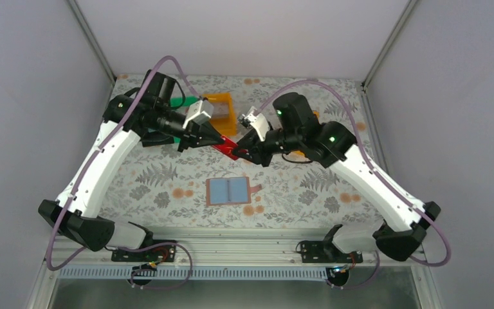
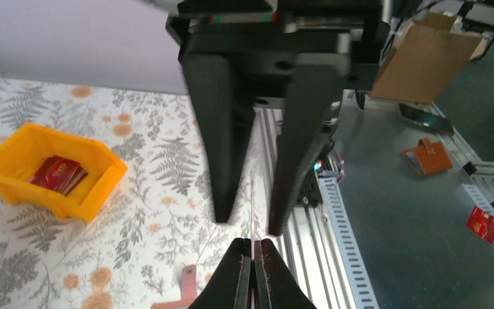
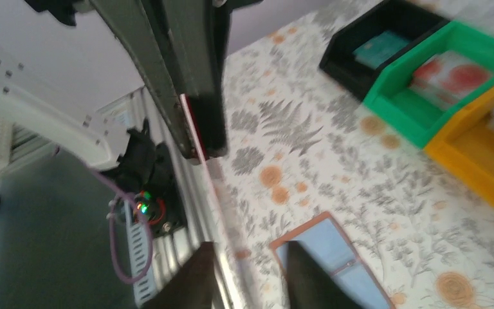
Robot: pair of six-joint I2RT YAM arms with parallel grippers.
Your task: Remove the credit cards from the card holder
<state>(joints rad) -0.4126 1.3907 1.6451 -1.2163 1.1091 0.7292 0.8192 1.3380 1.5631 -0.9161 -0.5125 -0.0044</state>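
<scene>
Red credit card (image 1: 228, 149) is in the air between the arms, above the open card holder (image 1: 231, 191) on the tabletop (image 1: 167, 174). Left end effector (image 1: 220, 138) is clamped on the card. Right end effector (image 3: 251, 250) is open around its other end.

Likely light, stiff and slick. Pinch the flat faces near an edge.

Right wrist view shows the card's red edge in the grip. Left wrist view shows it as a thin line, and red cards in the orange bin (image 2: 100, 190).

The black left gripper (image 1: 222, 138), pinching a dark red plastic card (image 1: 229, 149), and the right gripper (image 1: 239, 153) crowd the middle airspace; the open brownish-pink folding card holder (image 1: 231, 191) below lies unobstructed.
</scene>
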